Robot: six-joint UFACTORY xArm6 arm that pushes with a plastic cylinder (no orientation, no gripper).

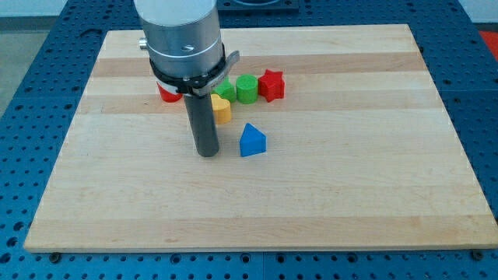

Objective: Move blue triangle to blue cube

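Note:
The blue triangle [252,141] lies near the middle of the wooden board [350,179]. My tip [208,153] rests on the board just to the view's left of the blue triangle, a short gap away. No blue cube shows in the view; the arm's body may hide it.
A yellow heart-shaped block [222,110] sits just above my tip, partly behind the rod. Two green blocks [247,88] and a red star [271,85] stand in a row further up. A red block [169,93] peeks out at the arm's left.

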